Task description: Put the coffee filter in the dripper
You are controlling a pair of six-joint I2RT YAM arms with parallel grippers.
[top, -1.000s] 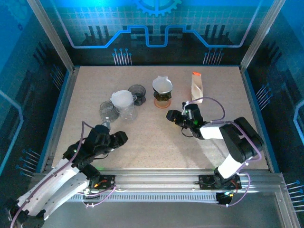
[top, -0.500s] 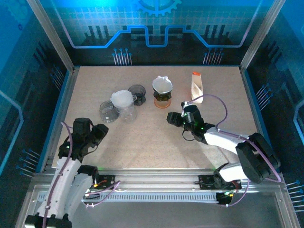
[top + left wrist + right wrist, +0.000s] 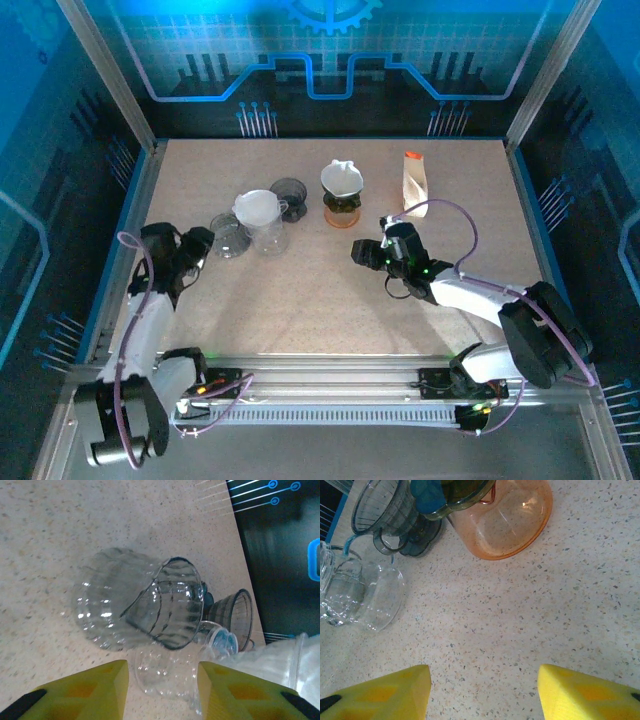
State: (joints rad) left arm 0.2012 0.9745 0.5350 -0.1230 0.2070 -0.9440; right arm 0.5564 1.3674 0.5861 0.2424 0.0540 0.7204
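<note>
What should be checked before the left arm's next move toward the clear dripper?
1. Open, empty left hand: ok, yellow fingers apart.
2. Open, empty right hand: ok, over the speckled beige table.
3. Upright clear ribbed glass dripper: ok, it stands on its base.
4. Uncovered white paper filter: ok, nothing lies on it.
5. White cone on the orange glass carafe being a filter: ok, it looks like one.
</note>
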